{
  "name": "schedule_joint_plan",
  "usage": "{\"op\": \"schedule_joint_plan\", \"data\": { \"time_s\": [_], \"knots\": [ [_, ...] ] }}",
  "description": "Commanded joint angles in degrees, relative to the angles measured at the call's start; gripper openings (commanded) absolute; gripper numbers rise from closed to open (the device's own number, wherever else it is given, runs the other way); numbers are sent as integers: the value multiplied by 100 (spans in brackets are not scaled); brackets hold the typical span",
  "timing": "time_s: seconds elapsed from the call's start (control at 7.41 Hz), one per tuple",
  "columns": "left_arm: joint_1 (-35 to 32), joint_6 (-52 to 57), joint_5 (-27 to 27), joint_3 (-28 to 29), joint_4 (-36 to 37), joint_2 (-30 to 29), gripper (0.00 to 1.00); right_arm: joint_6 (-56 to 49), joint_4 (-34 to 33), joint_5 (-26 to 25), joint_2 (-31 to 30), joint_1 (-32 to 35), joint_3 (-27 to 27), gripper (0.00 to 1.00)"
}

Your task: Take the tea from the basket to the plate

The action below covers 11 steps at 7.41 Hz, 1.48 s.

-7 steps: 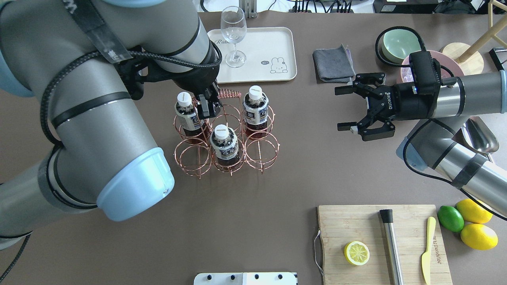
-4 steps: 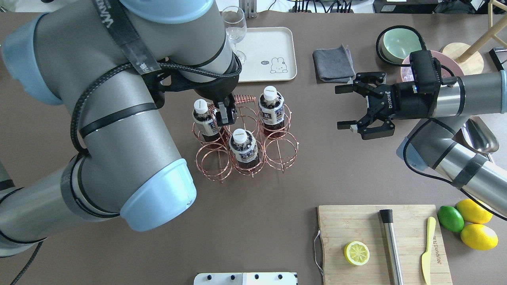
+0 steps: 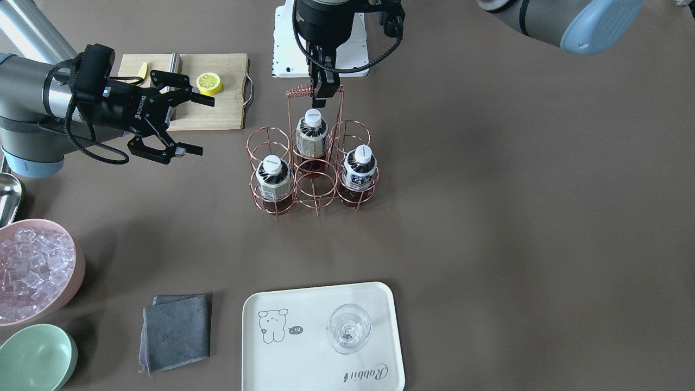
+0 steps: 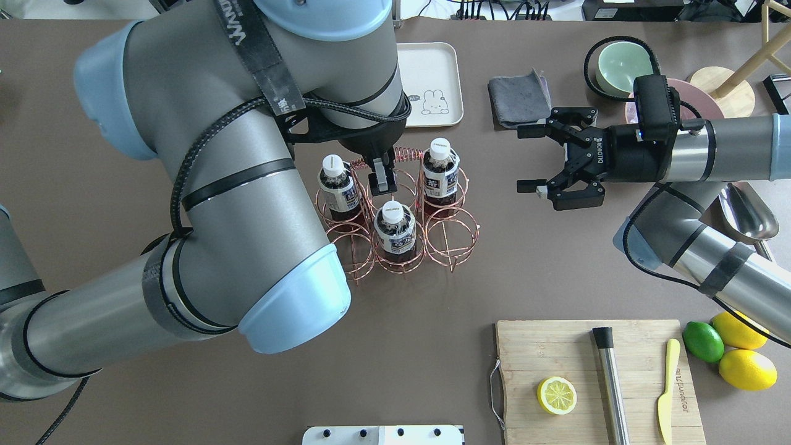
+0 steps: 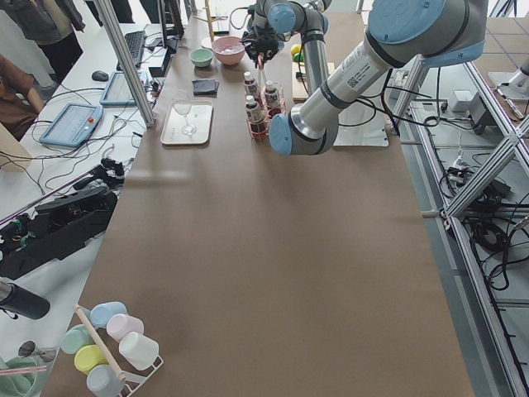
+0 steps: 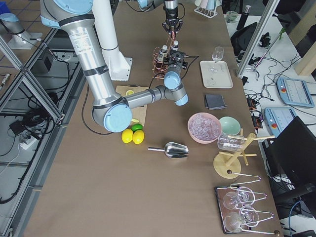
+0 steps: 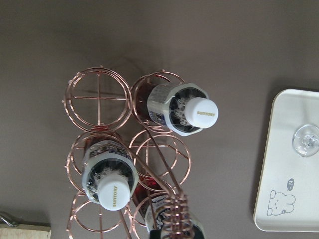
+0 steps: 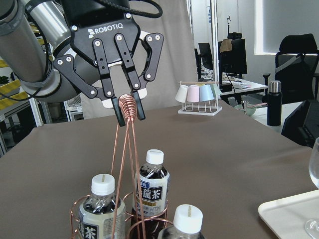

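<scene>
1. Overhead exterior view: three bottles stand upright in the basket (image 4: 452, 238). They are the far-left tea bottle (image 4: 334, 185), the far-right tea bottle (image 4: 440, 176) and the near-middle tea bottle (image 4: 395, 230). The other three rings are empty.
2. From where the right wrist camera looks, the left gripper (image 4: 383, 178) comes straight down. Its fingers (image 8: 118, 112) are pinched onto the coiled handle (image 8: 128, 104), which rises on thin wires between the bottles.
3. The right gripper (image 4: 520, 158) hangs off to the basket's right, apart from it. Its jaws are spread wide toward the rack and hold nothing.
4. The plate (image 3: 304, 304) lies beyond the basket, on the side away from the robot and well apart from it. A stemmed glass (image 3: 349, 327) stands on it beside the bear drawing.
5. Further out lie a folded grey cloth (image 4: 521, 99), a pale green bowl (image 4: 621, 62), a pink bowl of ice (image 3: 32, 271) and a metal scoop (image 4: 751, 213). A cutting board (image 4: 537, 352) near the robot carries a lemon half (image 4: 556, 395).
6. From overhead the left arm's bulk covers the plate's left half and the glass. The left wrist view cuts off the handle coil and one bottle at its bottom edge. I cannot tell whether the rack's feet rest on the table.
</scene>
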Motion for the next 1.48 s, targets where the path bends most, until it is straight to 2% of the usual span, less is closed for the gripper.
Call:
{"op": "schedule_joint_plan", "data": {
  "time_s": [0.0,0.81,1.08,1.35],
  "knots": [
    [1,-5,3,-69,6,5,0,-4,-4,-225,-9,-211,-9,100],
    [1,-14,3,-175,6,75,0,-381,-478,-848,149,-572,0,100],
    [54,-14,12,-158,-20,144,0,-1063,-802,-928,158,-590,-17,100],
    [63,-14,38,-192,-169,268,0,-1251,-847,-1531,166,-905,-53,100]
  ]
}}
